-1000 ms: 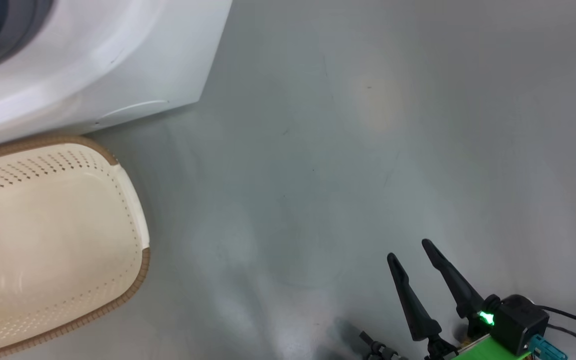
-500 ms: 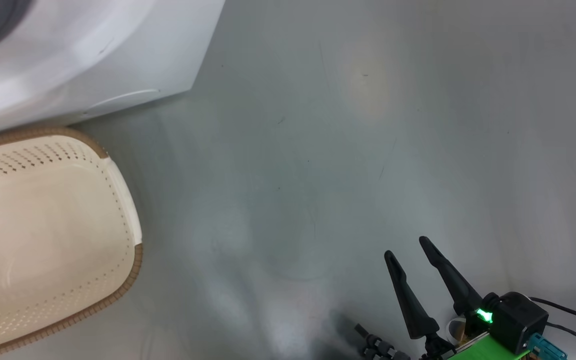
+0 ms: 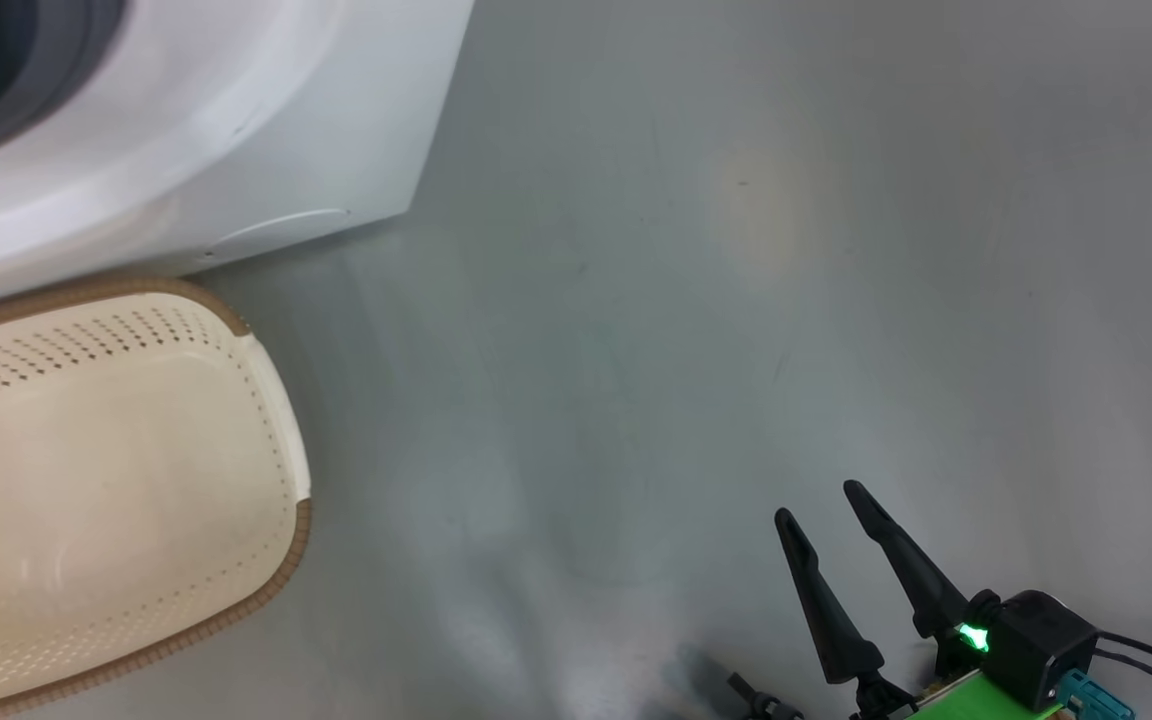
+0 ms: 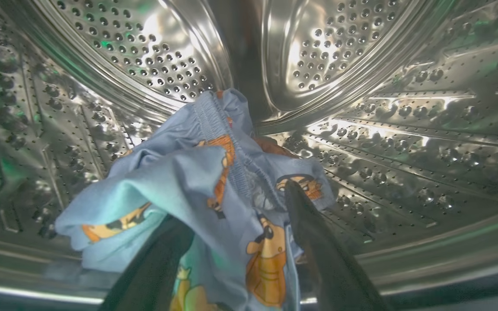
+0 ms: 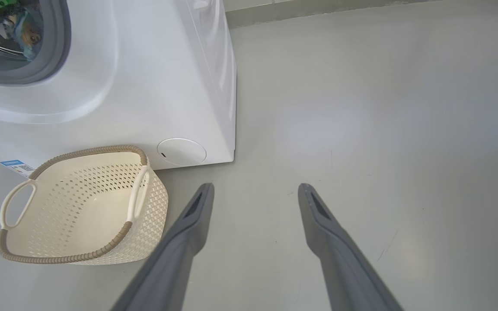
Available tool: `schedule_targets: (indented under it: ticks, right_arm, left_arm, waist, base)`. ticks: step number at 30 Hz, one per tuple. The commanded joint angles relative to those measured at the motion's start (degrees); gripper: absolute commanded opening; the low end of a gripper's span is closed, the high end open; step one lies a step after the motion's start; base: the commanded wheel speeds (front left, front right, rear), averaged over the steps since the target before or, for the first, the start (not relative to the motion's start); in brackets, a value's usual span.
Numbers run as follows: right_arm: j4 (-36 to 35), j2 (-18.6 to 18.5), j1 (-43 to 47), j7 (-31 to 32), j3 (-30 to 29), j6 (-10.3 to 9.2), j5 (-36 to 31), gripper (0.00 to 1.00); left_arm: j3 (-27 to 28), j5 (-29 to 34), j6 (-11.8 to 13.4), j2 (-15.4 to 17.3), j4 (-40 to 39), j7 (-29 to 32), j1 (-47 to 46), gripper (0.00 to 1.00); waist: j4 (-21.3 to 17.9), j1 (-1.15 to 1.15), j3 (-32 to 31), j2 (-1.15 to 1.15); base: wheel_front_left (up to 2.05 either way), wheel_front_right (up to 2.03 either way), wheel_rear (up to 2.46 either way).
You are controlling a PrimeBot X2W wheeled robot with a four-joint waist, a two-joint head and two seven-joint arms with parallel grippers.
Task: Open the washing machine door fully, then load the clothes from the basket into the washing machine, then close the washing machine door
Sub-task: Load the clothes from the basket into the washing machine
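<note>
My left gripper (image 4: pixel 236 203) is inside the steel drum (image 4: pixel 361 129) of the washing machine (image 3: pixel 236 130). Its fingers stand apart, open. The clothes (image 4: pixel 197 181), a light blue bundle with orange prints, lie draped over and between them, hiding the left fingertip. In the right wrist view a bit of the clothes (image 5: pixel 26 30) shows through the machine's grey-rimmed opening. The basket (image 3: pixel 281 560) stands on the floor against the washing machine (image 5: pixel 154 77), and the basket (image 5: pixel 71 259) holds nothing. My right gripper (image 3: pixel 819 500) hangs open over bare floor, right of the basket. The washing machine door is out of view.
Grey floor (image 3: pixel 736 300) stretches to the right of the machine and basket. A round white service cap (image 5: pixel 182 151) sits at the machine's lower front corner, with a blue label (image 5: pixel 15 166) at the other. Black cables (image 3: pixel 1146 655) trail behind my right wrist.
The head view has shifted slightly and come back. The basket, the machine and my right gripper stand as before.
</note>
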Motion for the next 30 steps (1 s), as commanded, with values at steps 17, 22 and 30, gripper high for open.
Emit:
schedule_targets:
  ticks: [17, 22, 30]
  right_arm:
    - [1.36, -1.53, 0.85, -0.28, 0.05, 0.17, -0.40, 1.00]
    - [2.03, -1.71, 1.09, -0.28, -0.30, 0.17, -0.50, 1.00]
    - [2.30, -1.69, 1.45, -0.28, -1.35, 0.17, -0.57, 1.00]
  left_arm:
    - [3.80, -5.05, 5.31, -4.15, -0.65, -4.48, 10.53, 1.00]
    - [4.70, -6.09, 5.05, -5.72, -3.95, -4.53, 15.50, 1.00]
    - [5.96, -7.35, 3.14, -8.21, -8.60, -4.55, 22.53, 1.00]
  waist:
    - [5.53, 0.00, -8.75, 0.00]
    - [6.94, 0.00, -11.88, 0.00]
    - [9.31, 0.00, -14.83, 0.00]
  base:
    - [0.00, 0.00, 0.00]
    - [0.00, 0.00, 0.00]
    - [0.00, 0.00, 0.00]
